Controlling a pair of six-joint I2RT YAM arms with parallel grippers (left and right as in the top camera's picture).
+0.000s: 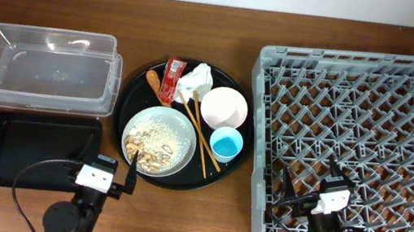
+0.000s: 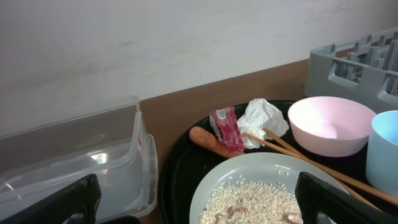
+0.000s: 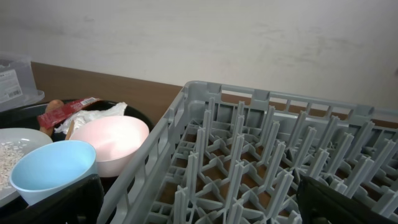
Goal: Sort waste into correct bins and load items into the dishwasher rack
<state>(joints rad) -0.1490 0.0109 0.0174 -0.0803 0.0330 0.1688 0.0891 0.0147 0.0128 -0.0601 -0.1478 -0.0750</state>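
On a round black tray (image 1: 132, 92) sit a pale plate (image 1: 182, 160) of rice and brown scraps (image 1: 155, 141), a pale pink bowl (image 1: 225, 107), a light-blue cup (image 1: 227, 144), wooden chopsticks (image 1: 201, 132), a red sauce packet (image 1: 172, 80) and a crumpled napkin (image 1: 198, 79). The grey dishwasher rack (image 1: 257, 140) stands at the right with nothing in it. The clear tub (image 1: 41, 95) and shallow black tray (image 1: 29, 147) are at the left, both holding nothing. My left gripper (image 1: 114, 168) is open and empty just in front of the plate (image 2: 261, 165). My right gripper (image 1: 308, 181) is open and empty over the rack's front left part (image 3: 273, 99).
An orange-brown wooden spoon lies on the round tray next to the packet. The brown wooden table (image 1: 205, 17) runs to a pale wall at the back. Black cables trail from the left arm over the black tray's front edge.
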